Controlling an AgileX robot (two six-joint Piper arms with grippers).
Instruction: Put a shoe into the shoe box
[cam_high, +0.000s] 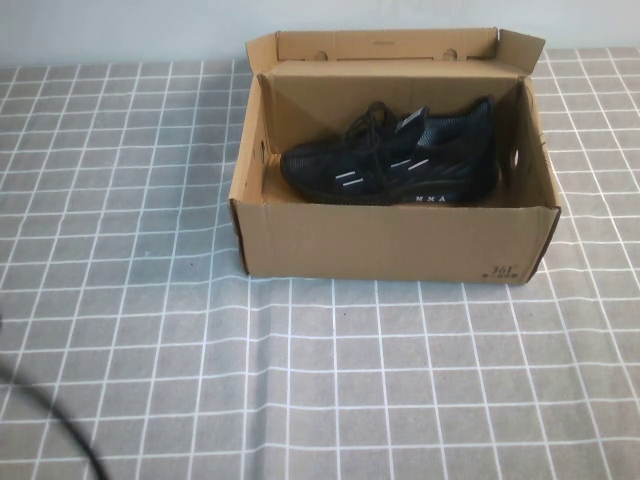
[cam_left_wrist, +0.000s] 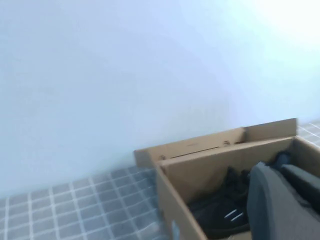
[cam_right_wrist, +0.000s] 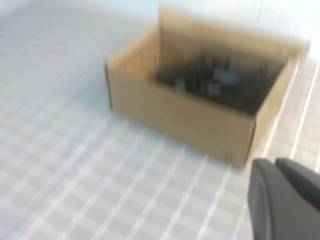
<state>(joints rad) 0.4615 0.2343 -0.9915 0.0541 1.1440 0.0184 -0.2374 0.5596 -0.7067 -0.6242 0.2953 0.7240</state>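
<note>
The black knit shoe (cam_high: 392, 155) stands on its sole inside the open brown shoe box (cam_high: 390, 243), toe toward the left wall, with its white dash marks showing. The box's flap lid (cam_high: 385, 45) stands up at the back. Neither gripper shows in the high view. In the left wrist view my left gripper (cam_left_wrist: 277, 170) is shut and empty, off to the box's left side, with the box (cam_left_wrist: 210, 165) and the shoe (cam_left_wrist: 225, 210) ahead of it. In the right wrist view my right gripper (cam_right_wrist: 272, 162) is shut and empty above the cloth, well clear of the box (cam_right_wrist: 185, 115).
A grey tablecloth with a white grid (cam_high: 150, 330) covers the table. A dark cable (cam_high: 50, 420) crosses the near left corner. A pale wall stands behind the box.
</note>
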